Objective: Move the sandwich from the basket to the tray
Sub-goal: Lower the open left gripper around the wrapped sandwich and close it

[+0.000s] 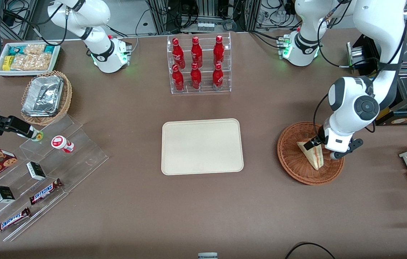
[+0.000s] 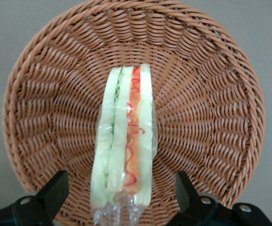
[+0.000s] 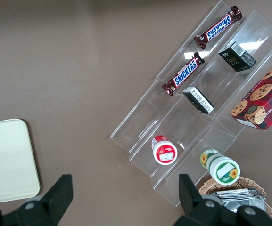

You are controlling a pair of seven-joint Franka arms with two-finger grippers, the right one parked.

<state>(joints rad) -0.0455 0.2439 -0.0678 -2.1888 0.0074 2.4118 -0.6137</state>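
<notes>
Sandwich: wrapped in clear film, standing on edge in the basket, filling stripes up; basket: on the brown surface toward the working arm's end; claw: low over the basket, fingers spread, one on each side of the sandwich, neither touching it; tray: bare, at the middle of the surface, well apart from the basket; rack of red bottles: farther from the front camera than the tray.
</notes>
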